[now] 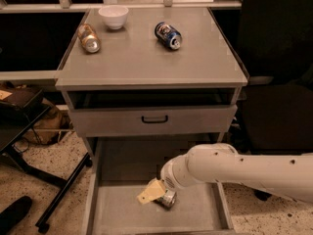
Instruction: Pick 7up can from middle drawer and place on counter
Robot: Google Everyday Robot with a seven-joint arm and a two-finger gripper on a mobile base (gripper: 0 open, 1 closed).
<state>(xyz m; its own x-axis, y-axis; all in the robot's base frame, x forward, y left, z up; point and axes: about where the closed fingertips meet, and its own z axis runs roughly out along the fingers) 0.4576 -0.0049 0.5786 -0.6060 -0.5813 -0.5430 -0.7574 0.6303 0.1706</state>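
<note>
Speckled flooring (24,187) surrounded the grey cabinet, with dark furniture to either side. The can (169,199) we were after was small and silvery, lying on its side with its round end turned toward five o'clock. Its label colours were too dim for us to read. It lay on the flat floor of the pulled-out drawer (200,214), a little below the middle of that tray and clear of the low side walls.

The gripper (155,194) was down inside the drawer, right against the can at its ten o'clock side, with a pale yellowish part pointing toward eight o'clock. We could not tell whether it was apart or clamped on the can. The white arm (244,173) reached in from three o'clock.

We saw nothing else in that drawer. Above it, at twelve o'clock, sat a closed drawer front (195,121) with a black handle (154,119).

On the counter (146,62) lay a dark blue can (168,35) at one o'clock and a brown-gold can (88,38) at ten o'clock, both on their sides. A white bowl (113,16) stood just beside the brown one, and we could not see into it.
</note>
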